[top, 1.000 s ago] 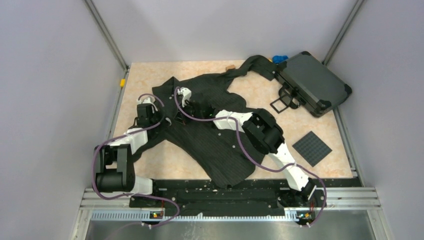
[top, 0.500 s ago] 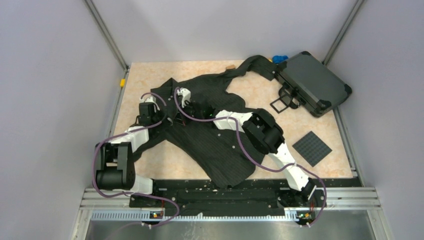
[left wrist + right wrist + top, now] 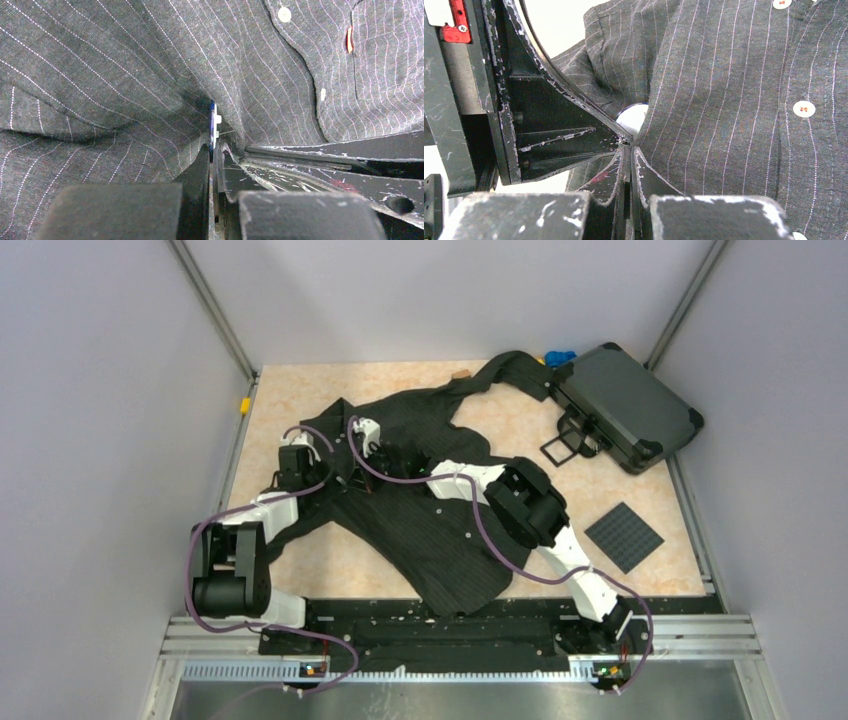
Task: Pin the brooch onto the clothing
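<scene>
Left jaws are shut on the brooch (image 3: 213,122), gripping the little blue disc by its lower edge. Right jaws are closed to a thin slit at a fold of the shirt (image 3: 724,100) and appear to nip the cloth there, though the contact itself is hard to make out. The two sets of tips all but touch, over the shirt's upper part on the tabletop (image 3: 500,430), and the brooch sits pressed into the crease between them. In the left wrist view the brooch is edge-on. Its long axis runs straight out from the jaws, its flat faces turn to either side, and a small white fitting sits on its right face. The right wrist view shows part of a pale round face (image 3: 633,119) half tucked behind the fold. The hold on such a thin rim looks slight, so a push against bunched cloth could twist the disc or pop it free. The fold could also slip from the right jaws, leaving nothing taut to pin into, and the crowded tips could knock each other.
</scene>
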`<action>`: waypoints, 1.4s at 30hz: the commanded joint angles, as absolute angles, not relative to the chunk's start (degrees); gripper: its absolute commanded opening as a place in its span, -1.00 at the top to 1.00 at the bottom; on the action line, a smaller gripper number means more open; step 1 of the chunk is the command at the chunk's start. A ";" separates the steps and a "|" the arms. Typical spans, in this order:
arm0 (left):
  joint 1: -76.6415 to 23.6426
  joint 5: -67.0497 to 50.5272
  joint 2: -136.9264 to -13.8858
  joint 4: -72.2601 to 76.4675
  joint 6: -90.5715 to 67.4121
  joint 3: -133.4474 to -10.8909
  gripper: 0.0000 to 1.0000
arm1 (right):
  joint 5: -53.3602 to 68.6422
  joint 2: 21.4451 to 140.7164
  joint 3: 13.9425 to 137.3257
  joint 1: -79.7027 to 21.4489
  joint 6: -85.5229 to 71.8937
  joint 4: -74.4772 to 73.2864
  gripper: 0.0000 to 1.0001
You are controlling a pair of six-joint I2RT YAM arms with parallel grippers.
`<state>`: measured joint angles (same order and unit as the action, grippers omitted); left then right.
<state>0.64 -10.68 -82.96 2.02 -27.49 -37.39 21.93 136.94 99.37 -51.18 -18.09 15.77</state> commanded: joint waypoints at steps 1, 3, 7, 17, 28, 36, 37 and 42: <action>0.40 -12.55 -82.83 5.67 -27.25 -38.58 1.00 | 24.70 135.40 102.22 -50.90 -16.71 15.01 1.00; 0.38 -12.74 -82.67 6.08 -27.29 -38.41 1.00 | 25.02 135.86 102.62 -50.94 -16.53 14.44 1.00; 0.36 -12.62 -82.28 7.34 -28.04 -37.61 1.00 | 25.21 136.54 102.92 -50.95 -16.31 13.59 1.00; 0.44 -14.20 -80.73 12.30 -30.23 -34.62 1.00 | 27.02 137.43 103.09 -50.92 -15.50 12.28 1.00; 0.49 -16.09 -78.69 17.01 -30.82 -31.32 1.00 | 29.13 139.07 105.19 -50.92 -13.03 8.67 1.00; 0.62 -16.39 -76.99 15.02 -28.70 -30.52 1.00 | 26.41 130.75 95.82 -48.50 -13.60 13.56 0.75; 0.62 -16.79 -76.33 15.07 -28.28 -30.05 1.00 | 26.54 129.09 93.94 -47.76 -14.13 14.69 0.66; 0.70 -18.40 -73.35 15.97 -25.58 -27.78 1.00 | 27.64 124.78 89.01 -43.86 -13.56 16.17 0.27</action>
<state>0.69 -15.77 -76.60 12.51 -28.71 -29.47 26.81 131.59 90.45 -47.59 -14.26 11.60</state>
